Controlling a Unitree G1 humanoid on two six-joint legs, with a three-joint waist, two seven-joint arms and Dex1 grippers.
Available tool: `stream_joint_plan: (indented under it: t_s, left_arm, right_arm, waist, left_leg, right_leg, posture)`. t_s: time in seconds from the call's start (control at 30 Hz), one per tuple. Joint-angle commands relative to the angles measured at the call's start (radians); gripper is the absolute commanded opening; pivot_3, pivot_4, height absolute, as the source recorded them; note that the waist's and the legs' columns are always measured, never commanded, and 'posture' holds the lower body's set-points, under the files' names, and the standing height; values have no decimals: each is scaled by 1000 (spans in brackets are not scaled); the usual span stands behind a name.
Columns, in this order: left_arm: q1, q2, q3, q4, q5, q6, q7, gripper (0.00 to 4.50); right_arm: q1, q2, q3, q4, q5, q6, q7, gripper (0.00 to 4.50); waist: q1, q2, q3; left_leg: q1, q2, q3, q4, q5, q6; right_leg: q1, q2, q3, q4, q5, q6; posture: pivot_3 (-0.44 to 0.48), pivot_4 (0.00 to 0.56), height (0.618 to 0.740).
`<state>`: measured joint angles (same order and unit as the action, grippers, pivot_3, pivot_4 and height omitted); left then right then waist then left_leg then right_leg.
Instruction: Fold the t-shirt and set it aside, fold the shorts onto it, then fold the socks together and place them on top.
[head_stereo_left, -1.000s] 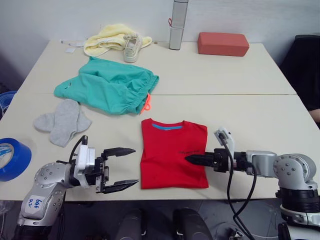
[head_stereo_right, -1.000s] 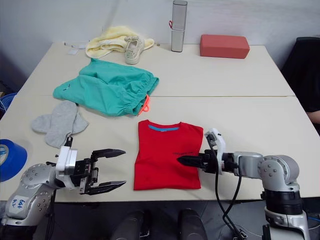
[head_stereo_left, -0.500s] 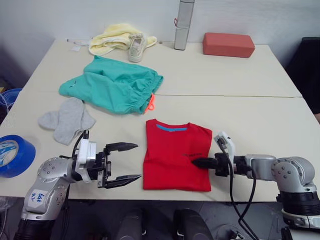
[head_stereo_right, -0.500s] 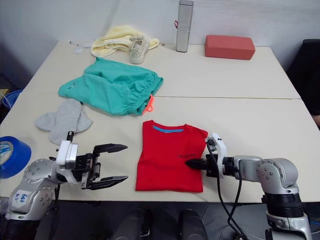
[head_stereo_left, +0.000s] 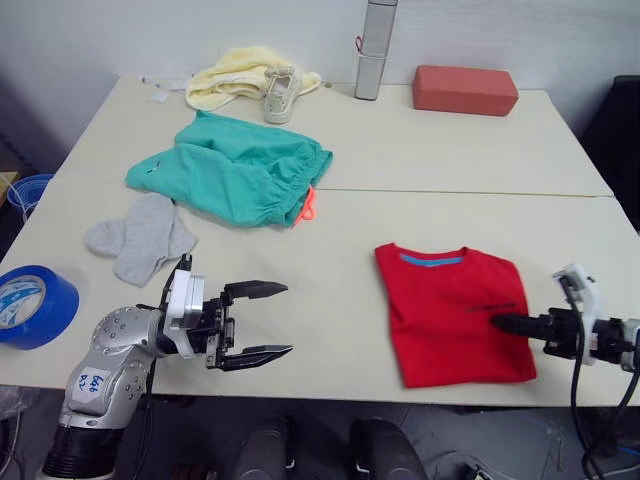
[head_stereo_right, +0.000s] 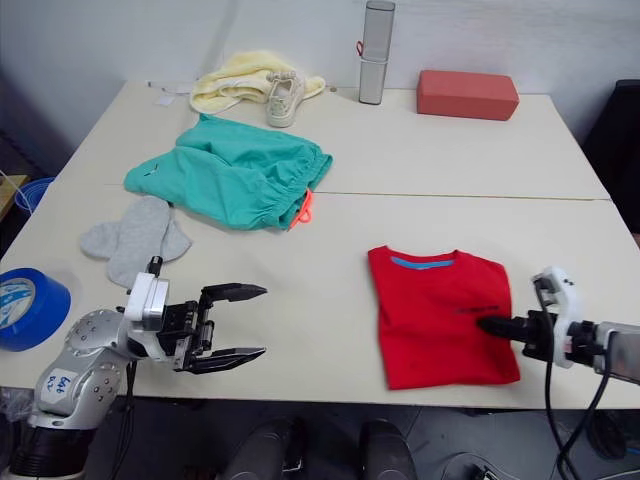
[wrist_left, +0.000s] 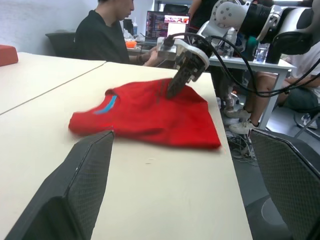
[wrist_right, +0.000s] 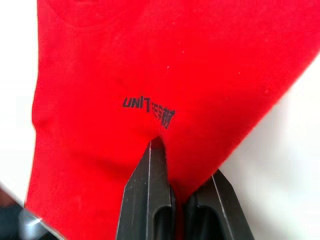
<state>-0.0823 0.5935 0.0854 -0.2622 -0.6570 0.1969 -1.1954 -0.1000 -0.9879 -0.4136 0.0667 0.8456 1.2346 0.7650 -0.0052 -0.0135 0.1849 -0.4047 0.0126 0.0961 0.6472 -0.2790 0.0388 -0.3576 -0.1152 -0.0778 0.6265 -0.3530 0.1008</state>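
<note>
Even, soft indoor light; faint shadows; no glare

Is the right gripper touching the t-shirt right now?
Touching. In the right wrist view the right gripper is shut on a pinch of the t-shirt.

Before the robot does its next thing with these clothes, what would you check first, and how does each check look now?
1. T-shirt folded: ok.
2. T-shirt set aside, apart from the shorts: ok.
3. Right gripper released from the t-shirt: not ok, fingers shut on the cloth.
4. Left gripper open and free: ok.
5. Shorts folded: not ok, lying rumpled.
6. Socks within reach: ok.
</note>
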Motion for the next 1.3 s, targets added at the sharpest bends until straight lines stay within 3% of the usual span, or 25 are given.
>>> stream_joint_plan:
  t_s: [0.03, 0.4, 0.57, 0.67, 0.83, 1.03, 1.13, 1.2, 1.3]
  left_arm:
    - [-10, -1, -4, -13, -1, -9, -10, 4500]
    - [13, 26, 12, -28, -5, -6, -13, 4500]
    - [19, 31, 11, -31, -3, -6, -12, 4500]
    - [8, 29, 6, -19, 1, -10, -14, 4500]
    - [-1, 25, 2, -7, 4, -15, -19, 4500]
    - [-16, 32, 14, 35, 12, -14, -25, 4500]
    - [7, 60, 55, 53, -13, 27, -20, 4500]
    - [8, 63, 84, 89, 4, 17, 4, 4500]
    - [-2, 59, 123, 144, 28, -14, 30, 4500]
  right_arm:
    - [-14, -67, 27, 100, -89, -111, 80, 51]
    - [-180, -195, 227, 453, -343, -357, 315, 51]
    - [-235, -213, 276, 509, -381, -306, 384, 51]
    - [-248, -208, 281, 519, -416, -306, 353, 51]
    - [-218, -236, 232, 496, -418, -307, 359, 1439]
    - [-17, -401, 35, 513, -455, -460, 419, 3463]
    - [94, -405, -155, 388, -450, -541, 490, 4484]
    - [146, -334, -267, 256, -431, -626, 509, 4484]
    - [162, -226, -333, 134, -432, -806, 497, 4484]
  waist:
    - [1, 1, 0]
    - [1, 3, 0]
    - [3, 5, 1]
    - [2, 6, 1]
    - [3, 8, 0]
    - [18, 21, 1]
    - [3, 20, 2]
    - [-7, 19, 2]
    - [-14, 18, 3]
  left_leg:
    - [0, 0, 0, 0, 0, 0]
    - [0, 0, 0, 1, 2, -2]
    - [0, 0, 0, 1, 2, -3]
    - [0, 0, 0, 1, 1, -3]
    - [0, 0, 0, 1, 2, -3]
    - [0, -1, 2, 1, 0, -2]
    - [0, 0, 2, 0, 1, -2]
    - [1, 1, 3, -1, 1, -3]
    - [2, 3, 1, -1, 0, -3]
  right_leg:
    - [0, 0, 0, 0, 0, 0]
    - [0, 0, 0, 0, 0, 0]
    - [0, 0, 0, 0, 0, 0]
    - [0, 0, 0, 0, 0, 0]
    - [0, 0, 0, 0, 0, 0]
    - [0, -1, 0, 0, 0, 0]
    - [0, 1, 0, -1, 0, 0]
    - [0, 2, 0, -1, 0, 0]
    - [1, 3, 0, 0, 0, 0]
  posture:
    - [0, 150, 740]
    - [0, 150, 740]
    - [0, 150, 740]
    - [0, 150, 740]
    - [0, 150, 740]
    - [0, 150, 740]
    - [0, 150, 740]
    - [0, 150, 740]
    - [0, 150, 740]
